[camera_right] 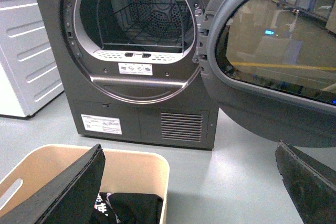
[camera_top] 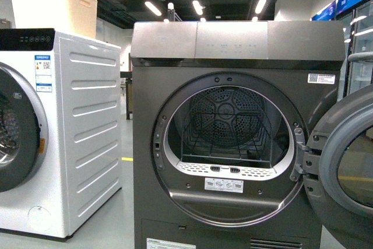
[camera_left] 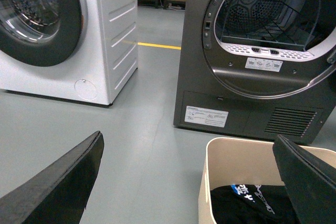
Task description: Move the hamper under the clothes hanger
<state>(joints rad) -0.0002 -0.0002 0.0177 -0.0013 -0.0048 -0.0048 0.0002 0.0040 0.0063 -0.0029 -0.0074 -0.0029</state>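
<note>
Both sets of jaws released, spread wide, nothing in them: left gripper (camera_left: pixel 188 137) and right gripper (camera_right: pixel 190 146) hang low over the floor.

Hamper (camera_right: pixel 42 174) is on the floor on the near side of the grey dryer (camera_top: pixel 230 193), just below my wrists. My guess is roughly between the two arms, since each wrist cam catches one end of it. It doesn't show in the front view. Black T-shirt (camera_right: pixel 131 205) is bunched in the bottom; otherwise it looks mostly empty.

Clothes hanger: not in any view. I can't say which way it lies.

Handling, my read:
- Moulded plastic, stiff enough, light with this load. Thin walls will likely flex if pinched mid-span.
- Smooth tapered sides are probably slippery, so don't squeeze the outside.
- Best holds: slot handle (camera_right: pixel 11 190) near the rim, or clamp over the rim lip near a rounded corner where it's stiffest.
- One hold per arm on opposite ends should keep it level so the shirt stays in.

Watch: the open dryer door (camera_top: pixel 344 167) juts out on the right, and the white washer (camera_top: pixel 87 126) stands left.
</note>
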